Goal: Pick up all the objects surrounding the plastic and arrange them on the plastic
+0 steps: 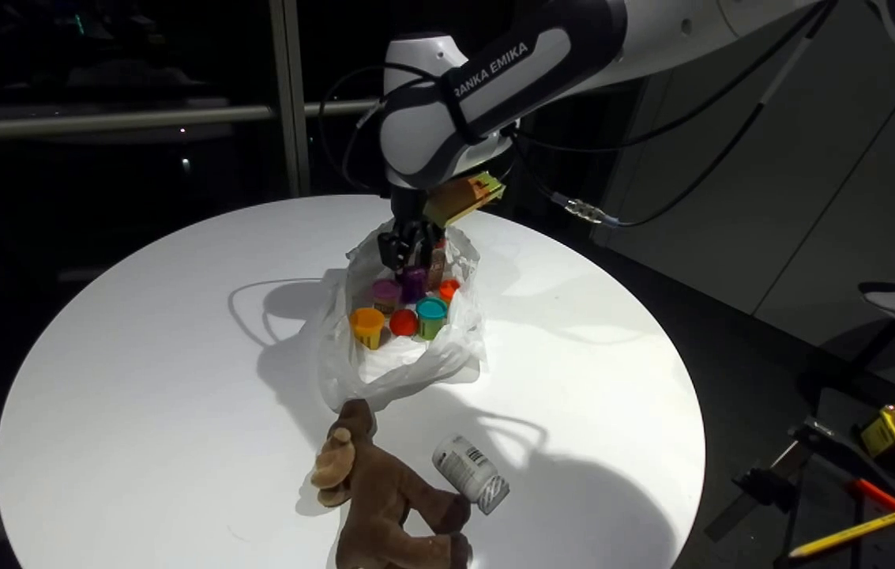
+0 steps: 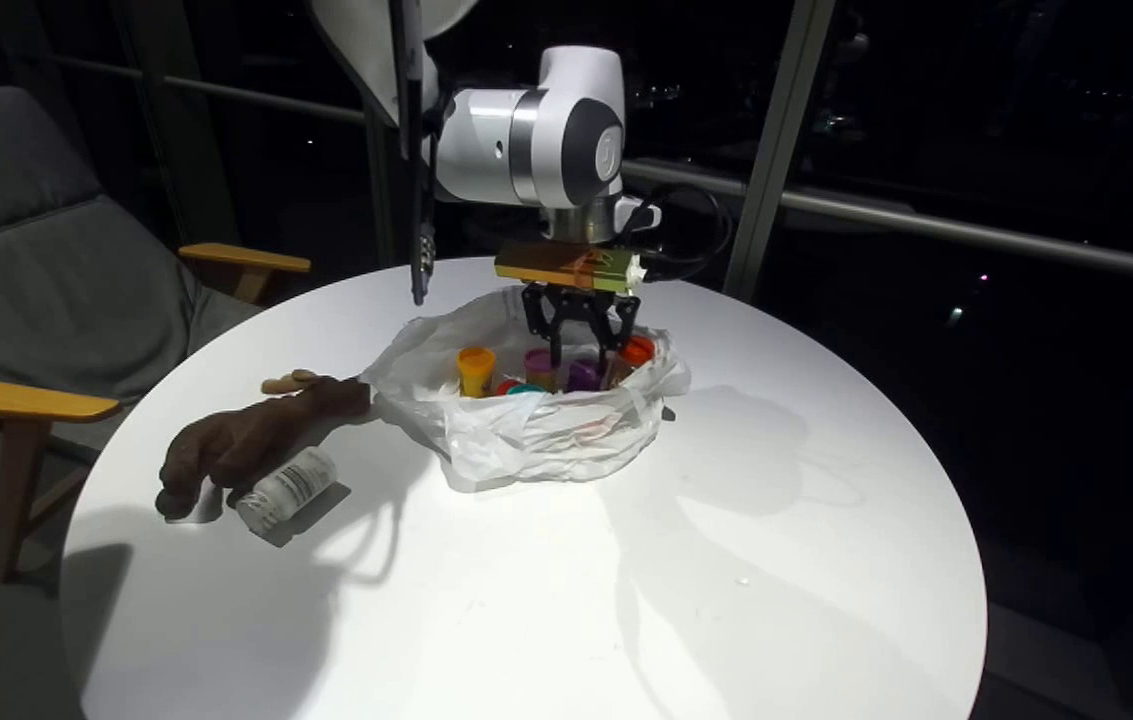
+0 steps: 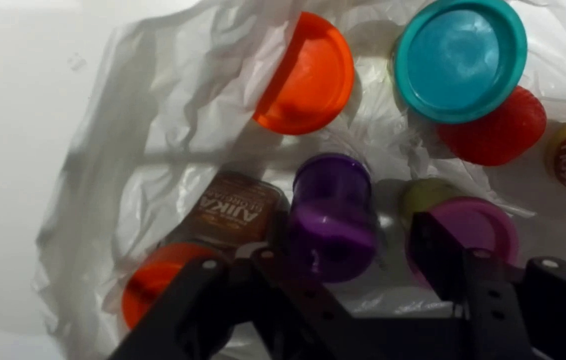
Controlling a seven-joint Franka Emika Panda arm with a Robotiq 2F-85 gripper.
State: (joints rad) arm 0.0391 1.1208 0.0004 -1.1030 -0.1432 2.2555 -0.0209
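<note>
Wrist view: the gripper (image 3: 343,240) is spread apart near a purple tub (image 3: 332,215), nothing clasped. In both exterior views, a bottle (image 1: 463,466) is seen outside the plastic bag (image 2: 546,440).

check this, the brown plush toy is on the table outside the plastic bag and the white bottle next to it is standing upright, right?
Not upright: the white bottle lies on its side, as both exterior views show. The rest is right: the brown plush toy is on the table outside the plastic bag, with the white bottle next to it.
</note>
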